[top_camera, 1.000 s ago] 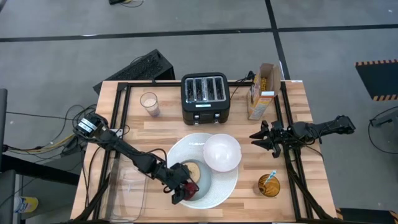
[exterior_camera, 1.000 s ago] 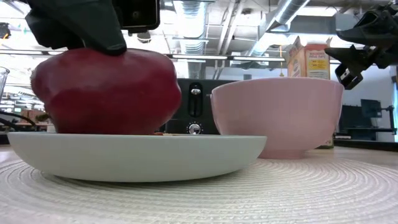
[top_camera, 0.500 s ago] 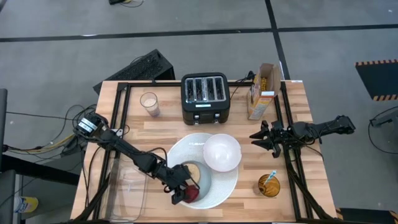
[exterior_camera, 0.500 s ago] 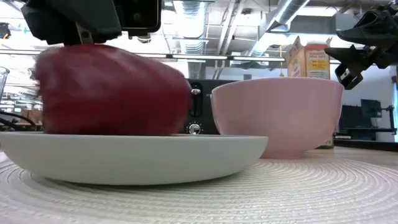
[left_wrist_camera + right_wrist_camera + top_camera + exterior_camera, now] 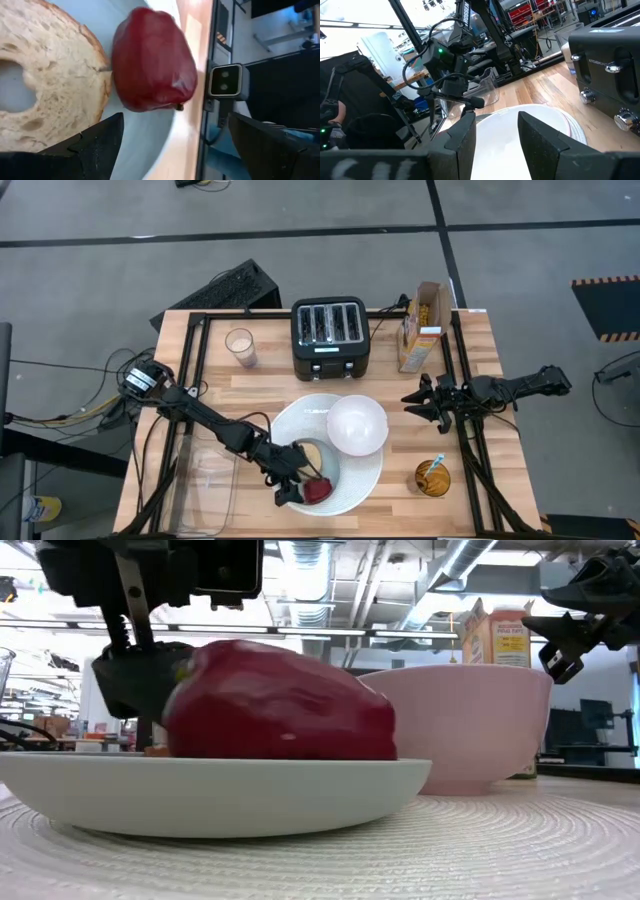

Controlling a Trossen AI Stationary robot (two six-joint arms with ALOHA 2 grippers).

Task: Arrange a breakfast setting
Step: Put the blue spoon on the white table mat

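1 plate (image 5: 360, 470) (image 5: 322, 470), 1 bowl (image 5: 357, 424), 1 bagel (image 5: 45, 80), 1 toaster (image 5: 331, 336).

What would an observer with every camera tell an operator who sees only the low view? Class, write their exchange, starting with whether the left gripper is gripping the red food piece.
Operator: Is the left gripper gripping the red piece?
Observer: No. The left wrist view shows the left gripper open, with the red piece lying free beyond its fingers.
Operator: Is anything hidden behind the red piece?
Observer: Yes, the bagel lies right beside it on the same pale plate.
Operator: Where is the spoon?
Observer: The high view shows the blue-handled spoon standing in the amber cup, on the table's right side.
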